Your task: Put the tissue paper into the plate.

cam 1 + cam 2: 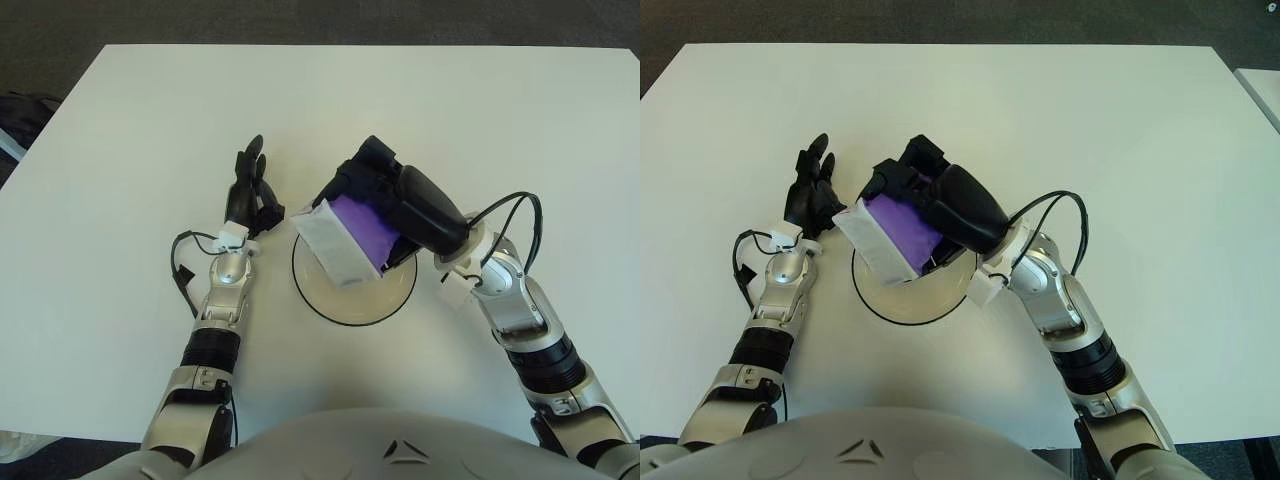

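Observation:
My right hand (385,205) is shut on the tissue paper pack (345,238), a white and purple packet, and holds it low over the white plate with a black rim (330,305) at the table's middle. The pack tilts with its white end toward the plate's left edge, covering much of the plate. I cannot tell whether the pack touches the plate. My left hand (250,190) shows just left of the plate, fingers relaxed and holding nothing.
The white table (130,130) spreads wide around the plate, with dark floor beyond its far edge. A black cable (520,215) loops off my right wrist.

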`<state>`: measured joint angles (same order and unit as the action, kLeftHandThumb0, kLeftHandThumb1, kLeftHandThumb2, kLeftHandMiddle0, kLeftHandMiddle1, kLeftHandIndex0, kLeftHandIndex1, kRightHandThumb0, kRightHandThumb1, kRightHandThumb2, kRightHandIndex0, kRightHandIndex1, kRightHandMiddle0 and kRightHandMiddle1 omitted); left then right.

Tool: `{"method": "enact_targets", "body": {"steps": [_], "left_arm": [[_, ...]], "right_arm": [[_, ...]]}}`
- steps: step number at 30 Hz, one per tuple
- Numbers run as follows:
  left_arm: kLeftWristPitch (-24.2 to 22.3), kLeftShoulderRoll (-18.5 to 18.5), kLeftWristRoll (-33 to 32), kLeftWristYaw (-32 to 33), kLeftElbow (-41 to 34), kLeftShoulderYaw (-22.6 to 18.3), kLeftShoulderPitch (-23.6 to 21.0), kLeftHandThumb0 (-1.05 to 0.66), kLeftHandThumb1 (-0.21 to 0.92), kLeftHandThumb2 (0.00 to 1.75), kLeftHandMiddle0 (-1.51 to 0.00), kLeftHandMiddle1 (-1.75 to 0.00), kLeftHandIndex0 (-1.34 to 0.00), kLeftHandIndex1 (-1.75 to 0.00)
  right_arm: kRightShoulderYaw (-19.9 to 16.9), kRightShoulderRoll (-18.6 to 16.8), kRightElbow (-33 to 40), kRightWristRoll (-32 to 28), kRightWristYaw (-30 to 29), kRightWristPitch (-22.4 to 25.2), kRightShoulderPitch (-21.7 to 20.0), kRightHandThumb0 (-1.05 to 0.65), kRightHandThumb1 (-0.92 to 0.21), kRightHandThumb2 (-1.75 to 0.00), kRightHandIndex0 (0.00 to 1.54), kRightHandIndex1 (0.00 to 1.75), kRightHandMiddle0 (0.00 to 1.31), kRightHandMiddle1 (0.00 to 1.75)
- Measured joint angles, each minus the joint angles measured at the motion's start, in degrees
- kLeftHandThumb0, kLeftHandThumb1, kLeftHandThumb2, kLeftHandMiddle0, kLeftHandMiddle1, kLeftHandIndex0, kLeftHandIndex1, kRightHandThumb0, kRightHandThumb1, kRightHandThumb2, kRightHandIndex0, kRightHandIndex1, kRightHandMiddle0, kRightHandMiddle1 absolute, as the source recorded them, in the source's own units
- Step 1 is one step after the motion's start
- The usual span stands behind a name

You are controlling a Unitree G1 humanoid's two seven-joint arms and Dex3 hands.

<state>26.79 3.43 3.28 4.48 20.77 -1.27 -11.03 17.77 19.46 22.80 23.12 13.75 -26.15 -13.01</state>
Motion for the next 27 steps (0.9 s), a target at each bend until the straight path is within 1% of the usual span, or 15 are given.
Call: {"method": "enact_targets", "body": {"steps": [5, 15, 25, 26, 27], "left_arm": [[0.2, 0.0, -0.1, 0.0, 0.3, -0.1, -0.1, -0.89, 0.92, 1.17, -0.27, -0.03, 0.00, -0.43], [0.4, 0.0, -1.0, -0.4, 0.5, -0.3, -0.2, -0.89, 0.92, 1.17, -0.32, -0.03, 0.00, -0.47], [0.4, 0.0, -1.0, -0.5, 0.5, -0.3, -0.2, -0.90, 0.92, 1.17, -0.30, -0.02, 0.00, -0.48], [0.4, 0.0, -1.0, -0.5, 0.5, -0.3, -0.2, -0.90, 0.92, 1.17, -0.30, -0.02, 0.00, -0.47], [0.4, 0.0, -1.0, -0.5, 0.5, -0.3, -0.2, -0.90, 0.92, 1.17, -0.30, -0.01, 0.00, -0.47]], "right_arm": [[0.0, 0.5, 0.2, 0.1, 0.8, -0.4, 1.2, -0.09, -0.40, -1.12, 1.11, 1.75, 0.83, 1.75], [-0.1, 0.7, 1.2, 1.1, 1.0, -1.0, 2.1, -0.10, -0.43, -1.10, 1.12, 1.75, 0.81, 1.75], [-0.4, 0.9, 1.5, 1.3, 1.2, -1.0, 2.4, -0.13, -0.45, -1.07, 1.10, 1.75, 0.80, 1.75], [-0.4, 0.9, 1.5, 1.4, 1.2, -1.0, 2.4, -0.23, -0.47, -1.07, 0.99, 1.75, 0.67, 1.75], [-0.4, 0.9, 1.4, 1.5, 1.2, -1.0, 2.3, -0.27, -0.51, -1.03, 0.89, 1.75, 0.61, 1.75]]}}
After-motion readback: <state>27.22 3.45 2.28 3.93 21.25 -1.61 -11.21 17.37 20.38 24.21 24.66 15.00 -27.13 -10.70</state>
